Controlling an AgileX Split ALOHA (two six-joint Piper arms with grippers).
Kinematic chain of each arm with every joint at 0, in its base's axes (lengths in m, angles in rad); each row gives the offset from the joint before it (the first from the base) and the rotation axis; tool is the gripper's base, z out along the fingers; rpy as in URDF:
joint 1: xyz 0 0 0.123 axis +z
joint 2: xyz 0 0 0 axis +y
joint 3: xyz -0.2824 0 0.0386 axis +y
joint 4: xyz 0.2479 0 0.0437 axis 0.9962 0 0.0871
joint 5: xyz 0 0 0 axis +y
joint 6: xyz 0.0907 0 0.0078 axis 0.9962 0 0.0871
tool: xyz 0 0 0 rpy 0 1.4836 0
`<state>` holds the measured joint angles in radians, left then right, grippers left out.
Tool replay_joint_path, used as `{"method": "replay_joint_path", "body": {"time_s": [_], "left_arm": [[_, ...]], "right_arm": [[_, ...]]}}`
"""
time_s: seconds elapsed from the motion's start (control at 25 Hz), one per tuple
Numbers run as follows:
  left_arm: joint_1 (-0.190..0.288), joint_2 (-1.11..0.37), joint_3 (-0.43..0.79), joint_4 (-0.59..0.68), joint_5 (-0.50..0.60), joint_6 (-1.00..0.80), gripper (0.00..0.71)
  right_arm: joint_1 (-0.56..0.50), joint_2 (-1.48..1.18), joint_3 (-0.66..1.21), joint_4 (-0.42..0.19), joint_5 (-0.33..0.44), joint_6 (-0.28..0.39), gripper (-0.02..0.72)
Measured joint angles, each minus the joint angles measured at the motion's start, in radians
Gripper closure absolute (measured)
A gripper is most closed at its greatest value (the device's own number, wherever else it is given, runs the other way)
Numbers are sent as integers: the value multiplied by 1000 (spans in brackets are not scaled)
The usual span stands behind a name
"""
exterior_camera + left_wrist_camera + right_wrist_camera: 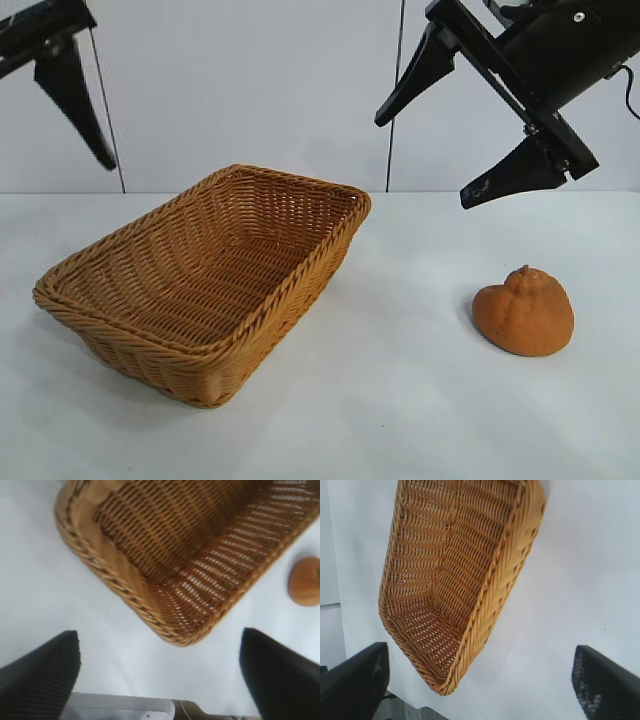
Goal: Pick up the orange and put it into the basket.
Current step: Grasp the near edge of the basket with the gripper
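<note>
so the orange [524,312] sits on the white worktop [400,400] at the right, well apart from the basket [210,285], which lies at the left with nothing in it. the right gripper [452,135] hangs high above the orange, a bit to the left of it, and its jaws are wide apart with nothing between them. the left gripper [75,100] is up at the far left, above the basket, jaws apart too and empty.

the pick looks not yet begun. to do it well, the right gripper should come down right over the orange, with one jaw on each side of the round part, below the bumpy top. it should go low enough to hold the fat middle, then squeeze softly so the fruit does not roll or pop out. after that, lift it clear of the basket rim before moving left.
</note>
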<state>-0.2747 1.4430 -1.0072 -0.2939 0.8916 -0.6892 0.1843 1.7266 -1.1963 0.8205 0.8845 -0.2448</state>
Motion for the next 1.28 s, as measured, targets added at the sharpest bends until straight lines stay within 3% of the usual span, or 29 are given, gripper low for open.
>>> {"method": "replay_joint_path", "body": {"time_s": [0.28,0.52,0.96,1.28], "left_arm": [[-6,0,52,27,-116,-192,94],[-62,13,73,29,-224,-298,94],[-66,196,75,35,-271,-303,94],[-66,339,75,-6,-415,-304,94]], "right_arm": [[0,0,0,0,0,0,24],[0,0,0,0,-2,0,24],[0,0,0,0,-2,0,24],[0,0,0,0,-6,0,24]]}}
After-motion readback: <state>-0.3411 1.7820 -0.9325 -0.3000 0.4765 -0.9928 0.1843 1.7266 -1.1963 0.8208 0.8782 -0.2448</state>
